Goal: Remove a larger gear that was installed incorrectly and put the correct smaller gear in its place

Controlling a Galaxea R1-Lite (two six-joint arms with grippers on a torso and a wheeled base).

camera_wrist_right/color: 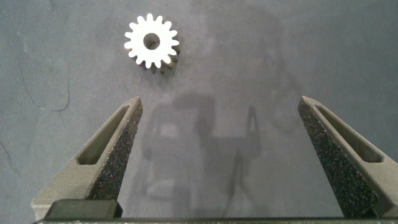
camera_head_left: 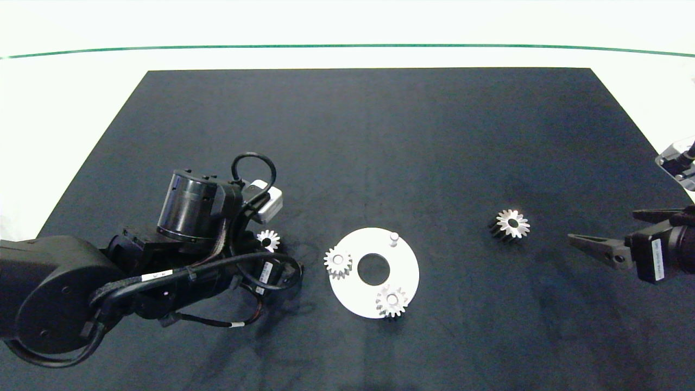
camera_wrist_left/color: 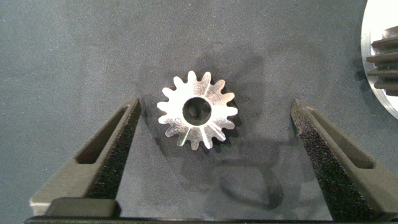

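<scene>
Spread wide, the left gripper brackets the smaller gear; closing is needed next. At three o'clock, the right gripper is likewise spread, idle beside the larger gear.

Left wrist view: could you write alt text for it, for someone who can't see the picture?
A small silver gear lies flat on a dark mat, centred between the two open grey fingers of the left end effector, which touch nothing. At one edge, part of a white disc with another gear on it shows.
</scene>
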